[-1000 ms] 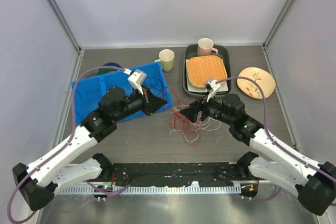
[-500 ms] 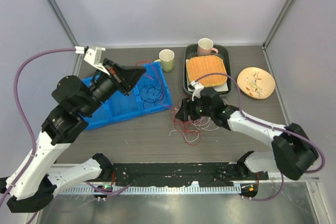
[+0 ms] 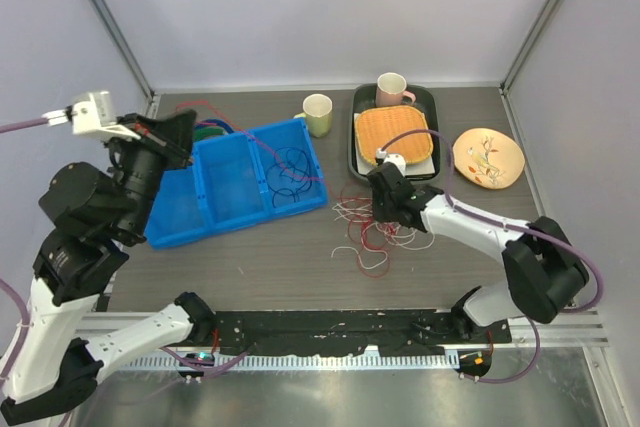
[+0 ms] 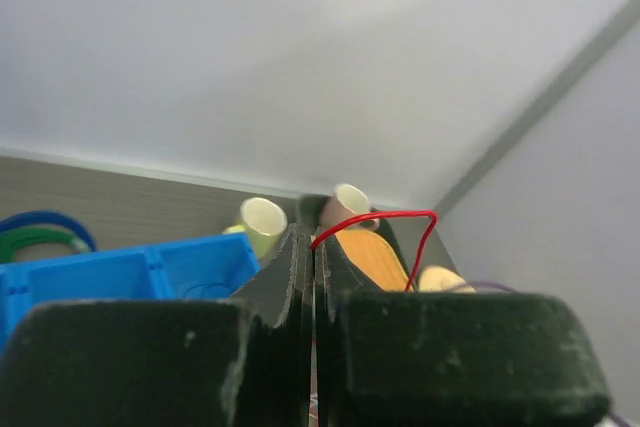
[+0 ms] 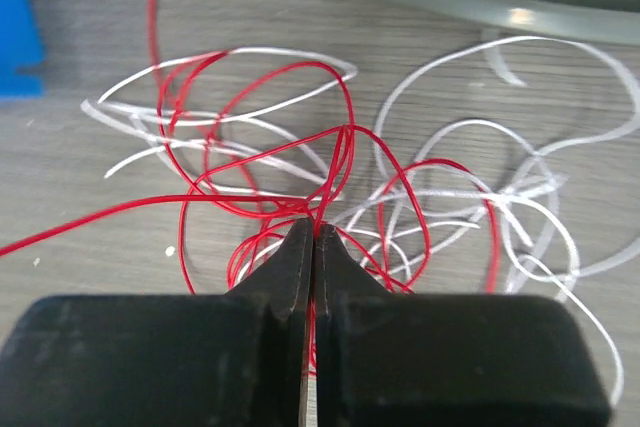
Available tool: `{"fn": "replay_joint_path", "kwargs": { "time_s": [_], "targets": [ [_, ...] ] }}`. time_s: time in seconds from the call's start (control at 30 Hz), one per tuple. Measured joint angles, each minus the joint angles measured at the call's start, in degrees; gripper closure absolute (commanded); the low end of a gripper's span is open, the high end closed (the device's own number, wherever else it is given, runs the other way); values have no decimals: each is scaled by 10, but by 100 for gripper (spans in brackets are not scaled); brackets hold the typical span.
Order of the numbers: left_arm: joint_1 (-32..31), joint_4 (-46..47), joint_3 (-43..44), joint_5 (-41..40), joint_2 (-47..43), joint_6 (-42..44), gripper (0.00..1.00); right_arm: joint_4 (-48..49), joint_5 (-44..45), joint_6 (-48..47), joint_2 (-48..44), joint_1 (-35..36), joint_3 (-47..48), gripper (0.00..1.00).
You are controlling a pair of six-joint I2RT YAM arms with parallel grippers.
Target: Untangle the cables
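Left pincer (image 4: 313, 245), clenched on a red cable (image 4: 390, 214), should have pulled slowly toward ten o'clock. Right pincer (image 5: 313, 235), clamped on red strands (image 5: 349, 137), should have pinned the tangle (image 3: 370, 232) down.

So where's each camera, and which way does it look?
Top external: high behind the arms, looking down on the table; both arms show.
Left wrist: on the lifted left gripper, facing the back wall; shut on a red cable.
Right wrist: on the low right gripper, facing down at the tangled cables; shut on them.
Shared: top and left wrist both see the blue bin and cream cup.
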Motion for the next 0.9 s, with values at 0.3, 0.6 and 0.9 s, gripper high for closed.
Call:
{"fn": "replay_joint_path", "kwargs": {
  "time_s": [0.3, 0.6, 0.9],
  "targets": [
    [0, -13, 17, -243, -5, 1, 100, -115, 243, 70, -122, -13, -1, 98],
    [0, -22, 17, -344, 14, 4, 100, -141, 362, 157, -296, -52, -50, 99],
    [1, -16, -37, -208, 4, 6, 99, 34, 228, 78, -472, -60, -181, 99]
  ]
}}
